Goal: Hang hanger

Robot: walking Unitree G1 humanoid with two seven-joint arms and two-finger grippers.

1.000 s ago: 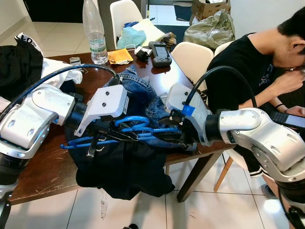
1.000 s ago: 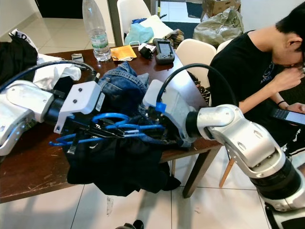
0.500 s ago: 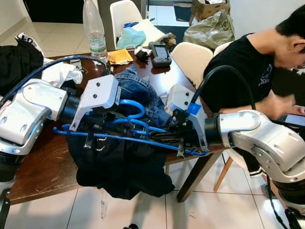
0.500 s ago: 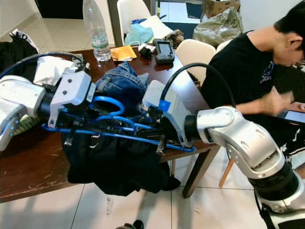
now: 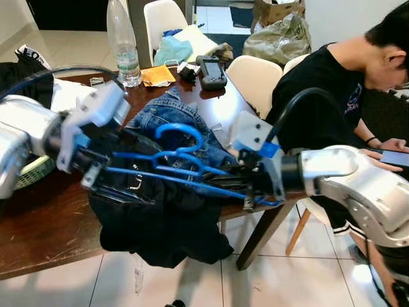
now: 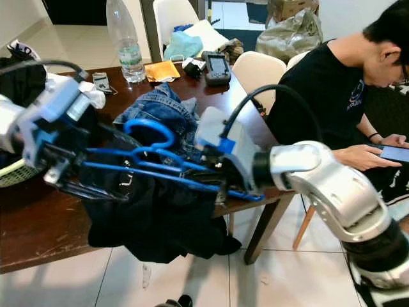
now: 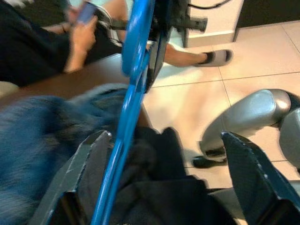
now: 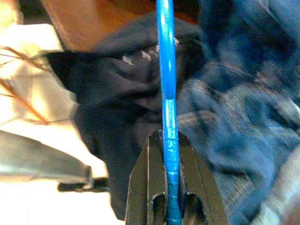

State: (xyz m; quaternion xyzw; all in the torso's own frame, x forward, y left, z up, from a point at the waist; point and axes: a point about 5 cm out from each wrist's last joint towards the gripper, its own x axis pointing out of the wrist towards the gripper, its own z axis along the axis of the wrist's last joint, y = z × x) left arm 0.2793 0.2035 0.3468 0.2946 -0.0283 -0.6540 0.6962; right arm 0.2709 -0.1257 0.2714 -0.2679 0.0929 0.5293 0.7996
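Note:
A blue plastic hanger (image 5: 182,163) hangs in the air over the table's front edge, hook up, sloping down to the right. My right gripper (image 5: 248,193) is shut on its right end; in the right wrist view the blue bar (image 8: 167,93) runs out from between the closed fingers (image 8: 149,178). My left gripper (image 7: 168,154) stands open at the hanger's left end, fingers (image 7: 91,159) wide apart, with the bar (image 7: 133,84) passing close inside one finger. Below lie a black garment (image 5: 153,217) and blue jeans (image 5: 172,115).
A person (image 5: 332,96) sits at the right with a phone (image 5: 390,157) in hand. White chair (image 5: 255,73) stands beside the brown table (image 5: 51,224). A plastic bottle (image 5: 121,41), a handheld device (image 5: 211,70) and an orange packet (image 5: 156,75) stand at the back.
The hanger has risen off the clothes pile and now slopes down to the right. My left arm has risen a little. The person's hand has dropped to the phone.

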